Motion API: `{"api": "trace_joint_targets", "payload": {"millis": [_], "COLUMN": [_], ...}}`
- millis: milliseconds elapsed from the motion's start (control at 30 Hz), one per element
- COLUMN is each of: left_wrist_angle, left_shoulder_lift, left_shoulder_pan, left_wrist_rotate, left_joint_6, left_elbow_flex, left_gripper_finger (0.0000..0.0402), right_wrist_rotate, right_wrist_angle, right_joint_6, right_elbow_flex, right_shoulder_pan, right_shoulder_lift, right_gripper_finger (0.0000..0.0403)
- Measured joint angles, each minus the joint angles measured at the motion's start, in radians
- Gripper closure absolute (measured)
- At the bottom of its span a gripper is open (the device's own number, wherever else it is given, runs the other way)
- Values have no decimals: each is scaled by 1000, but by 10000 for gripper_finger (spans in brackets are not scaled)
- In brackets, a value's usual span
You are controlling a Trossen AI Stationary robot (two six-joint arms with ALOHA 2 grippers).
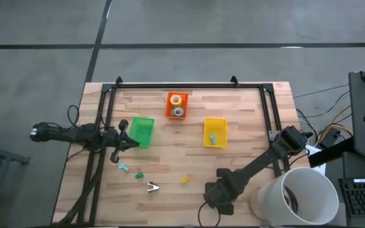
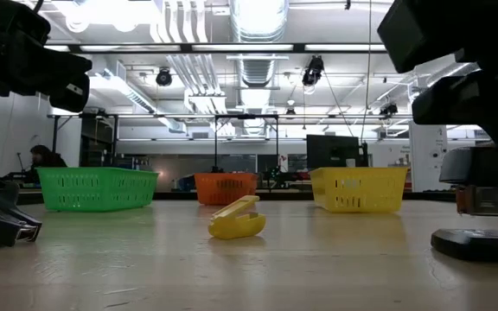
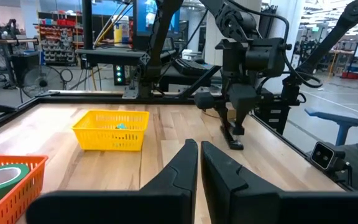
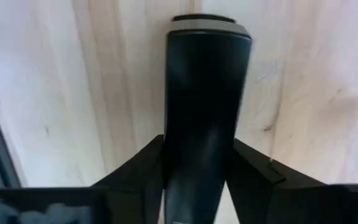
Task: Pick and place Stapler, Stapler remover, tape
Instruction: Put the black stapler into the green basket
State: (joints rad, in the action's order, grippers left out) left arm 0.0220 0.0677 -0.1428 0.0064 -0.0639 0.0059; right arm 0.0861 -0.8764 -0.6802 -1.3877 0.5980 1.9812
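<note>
The black stapler (image 4: 207, 81) lies flat on the wood near the table's near edge, right of centre, and also shows in the low view (image 2: 478, 244). My right gripper (image 4: 201, 163) stands over it, shut on it, as the high view (image 1: 220, 193) shows too. My left gripper (image 3: 199, 168) hovers shut beside the green basket (image 1: 142, 131), touching nothing. Two tape rolls, a yellow-orange one (image 1: 177, 99) and a green one (image 1: 179, 113), lie in the orange basket (image 1: 168, 107). Other tape rolls are out of view. My right gripper pinches the stapler between its two fingers (image 4: 253, 168), one on each long side (image 4: 229, 146) of the bar. It comes from above, pointing down (image 3: 235, 124), with the fingers across the bar. The stapler rests flat on the table.
A yellow basket (image 1: 215, 123) holds a teal piece (image 1: 213, 138). Small teal (image 1: 124, 167), green (image 1: 139, 174), silver (image 1: 153, 187) and yellow (image 1: 184, 180) claw-like pieces lie loose near the near edge. A black frame (image 1: 176, 84) borders the table; a white bucket (image 1: 300, 196) stands off its right corner.
</note>
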Motion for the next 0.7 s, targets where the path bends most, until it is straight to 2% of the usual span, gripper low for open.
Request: {"api": "trace_joint_targets", "payload": {"millis": [100, 467, 700], "left_wrist_angle": [0, 0, 0], "left_shoulder_lift": [0, 0, 0], "left_shoulder_pan": [0, 0, 0], "left_wrist_rotate": [0, 0, 0], "left_joint_6": [0, 0, 0], "left_elbow_flex": [0, 0, 0], "left_gripper_finger": [378, 378, 378], "right_wrist_rotate": [-34, -122, -153], "right_wrist_angle": [3, 106, 146], "right_joint_6": [16, 104, 170], "right_elbow_flex": [0, -10, -42], "right_shoulder_pan": [0, -7, -41], "right_shoulder_lift": [-1, -9, -9], "right_gripper_finger": [285, 268, 283]}}
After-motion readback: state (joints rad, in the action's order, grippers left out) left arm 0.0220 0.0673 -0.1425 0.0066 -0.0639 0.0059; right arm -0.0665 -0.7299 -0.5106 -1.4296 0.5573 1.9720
